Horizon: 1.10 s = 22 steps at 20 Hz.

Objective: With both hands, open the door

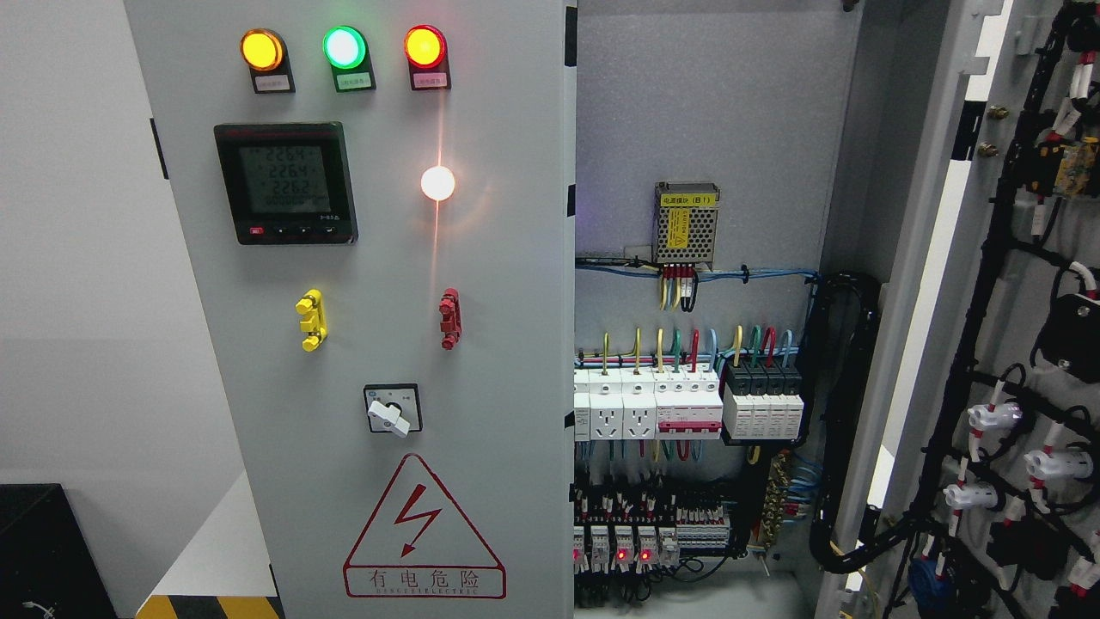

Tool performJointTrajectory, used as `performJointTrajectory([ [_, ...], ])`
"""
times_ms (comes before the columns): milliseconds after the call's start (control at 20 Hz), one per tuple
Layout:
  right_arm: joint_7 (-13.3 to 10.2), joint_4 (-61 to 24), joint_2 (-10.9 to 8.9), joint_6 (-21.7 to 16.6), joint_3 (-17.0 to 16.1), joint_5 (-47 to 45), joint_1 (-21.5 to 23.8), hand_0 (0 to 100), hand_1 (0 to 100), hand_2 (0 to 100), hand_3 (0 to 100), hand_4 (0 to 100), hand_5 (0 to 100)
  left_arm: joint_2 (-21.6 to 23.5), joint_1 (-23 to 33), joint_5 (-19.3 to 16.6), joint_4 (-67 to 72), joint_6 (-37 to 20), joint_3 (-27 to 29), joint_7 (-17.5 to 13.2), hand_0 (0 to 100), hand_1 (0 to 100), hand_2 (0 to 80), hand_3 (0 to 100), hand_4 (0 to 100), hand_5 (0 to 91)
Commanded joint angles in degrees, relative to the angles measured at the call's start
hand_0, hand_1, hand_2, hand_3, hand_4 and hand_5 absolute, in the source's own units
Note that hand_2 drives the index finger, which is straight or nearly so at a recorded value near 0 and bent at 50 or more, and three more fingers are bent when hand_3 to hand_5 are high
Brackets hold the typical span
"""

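Observation:
The grey electrical cabinet fills the head view. Its left door (481, 361) stands closed and carries three lit lamps (344, 47), a digital meter (285, 182), a glowing white lamp (437, 182), a yellow handle (310, 320), a red handle (449, 318) and a rotary switch (392, 411). The right door (971, 284) is swung wide open to the right, its inner face covered with black cable looms (997, 258). Neither of my hands or arms appears anywhere in the picture.
Inside the cabinet (713, 112) are a power supply (686, 223), rows of breakers (679, 408) and terminal blocks (636, 533). A red warning triangle (421, 533) marks the left door. A black box (43, 550) sits at the lower left beside a white wall (77, 301).

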Motion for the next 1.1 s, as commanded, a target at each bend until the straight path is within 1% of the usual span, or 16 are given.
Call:
performJointTrajectory([
  [0,0.09,-8.14,-0.57,-0.59,1.23,0.0,-7.29,19,0,0,0,0,0,-0.27,-0.01,0.0,-0.05,-0.18,-1.9,-0.01,0,0,0.0,0,0,0.0],
  [50,0.0,-8.23,-0.57,-0.33,1.23,0.0,-8.96,19,0,0,0,0,0,-0.27,-0.01,0.0,0.04,-0.18,-1.9,-0.01,0,0,0.0,0,0,0.0],
  [200,-0.26,-8.23,-0.57,3.09,2.37,0.0,-15.11,19,0,0,0,0,0,-0.27,-0.01,0.0,0.04,-0.1,-1.9,-0.01,0,0,0.0,0,0,0.0],
  [400,-0.35,-7.88,-0.4,9.33,4.04,0.0,-23.9,19,0,0,0,0,0,-0.27,-0.01,0.0,0.04,-0.18,-1.9,-0.01,0,0,0.0,0,0,0.0],
  [501,-0.35,-7.62,-0.4,12.14,4.57,-0.17,-27.51,19,0,0,0,0,0,-0.27,-0.01,0.0,0.04,-0.09,-1.9,-0.01,0,0,0.0,0,0,0.0],
  [701,-0.35,-5.78,0.13,17.59,4.84,-0.26,-31.56,19,0,0,0,0,0,-0.27,-0.01,0.0,-0.05,-0.18,-1.9,-0.01,0,0,0.0,0,0,0.0],
  [801,-0.35,-4.11,0.13,18.92,5.28,-0.26,-33.32,19,0,0,0,0,0,-0.27,-0.01,0.0,0.04,-0.18,-1.9,-0.01,0,0,0.0,0,0,0.0],
  [1051,-0.35,0.81,0.39,22.17,5.45,-0.26,-39.56,19,0,0,0,0,0,-0.27,-0.01,0.0,0.04,-0.18,-1.9,-0.01,0,0,0.0,0,0,0.0],
])
